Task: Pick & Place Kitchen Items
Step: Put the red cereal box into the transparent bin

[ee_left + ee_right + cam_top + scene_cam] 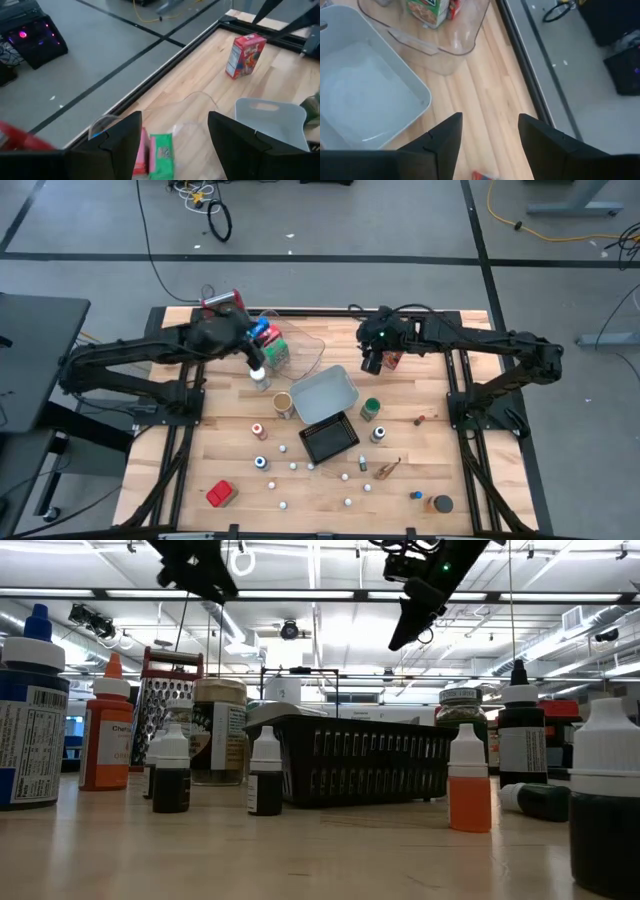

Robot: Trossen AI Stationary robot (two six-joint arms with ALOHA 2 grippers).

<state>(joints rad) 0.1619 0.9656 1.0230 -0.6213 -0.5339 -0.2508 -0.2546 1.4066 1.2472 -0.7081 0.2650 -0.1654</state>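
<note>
High view shows the right gripper point(374, 363) poised over the red carton point(393, 360) at the table's far edge — a pick seemingly about to begin, calling for a descent and squeeze. Its fingers stand apart, empty. Over the clear tray point(297, 345) with its cartons hovers the left gripper point(252, 352), fingers likewise parted, holding nothing.

The high view looks straight down on the whole counter point(420, 480), the low view level across it among bottles, while the right wrist view looks down closely and the left slantwise across the table, sharing the grey tray point(270, 117).
</note>
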